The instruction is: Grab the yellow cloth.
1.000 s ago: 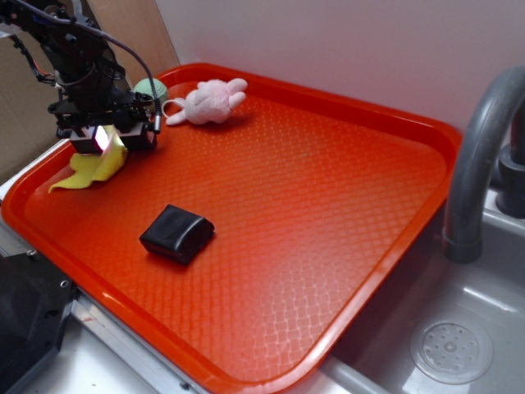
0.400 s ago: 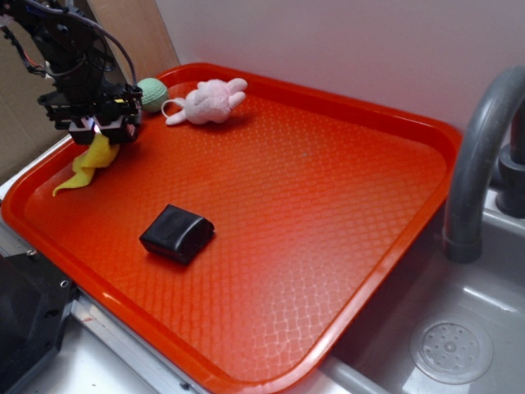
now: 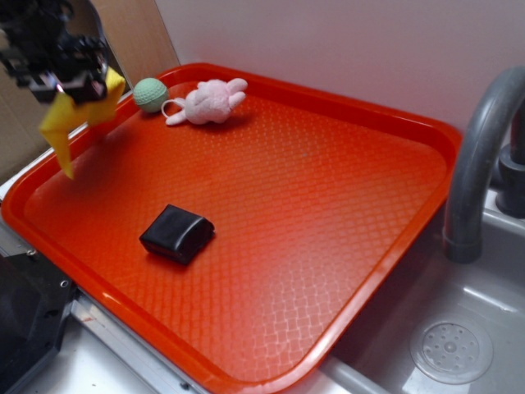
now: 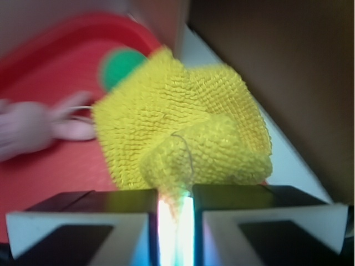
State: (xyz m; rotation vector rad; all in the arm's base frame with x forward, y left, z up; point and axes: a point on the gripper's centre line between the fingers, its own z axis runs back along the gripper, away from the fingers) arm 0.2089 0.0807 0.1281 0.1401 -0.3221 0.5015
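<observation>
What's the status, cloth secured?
Gripper jaws shut on yellow cloth. Cloth hanging clear above red tray. Nothing in the way.

pincer (image 3: pixel 72 89) risen, shifted left | yellow cloth (image 3: pixel 70 123) lifted off tray (image 3: pixel 344 213), now dangling

Even bright light; wrist view blurred, glow between gripper (image 4: pixel 176 216) fingers

Wrist cam: gripper (image 4: pixel 176 221) jaws nearly together, pinching a fold of the yellow cloth (image 4: pixel 183 127). Cloth fills centre frame, bunched. Past its top-left edge, green ball (image 4: pixel 119 65); pink plush (image 4: pixel 33 128) blurred at left, both on the red tray (image 4: pixel 55 166).
</observation>
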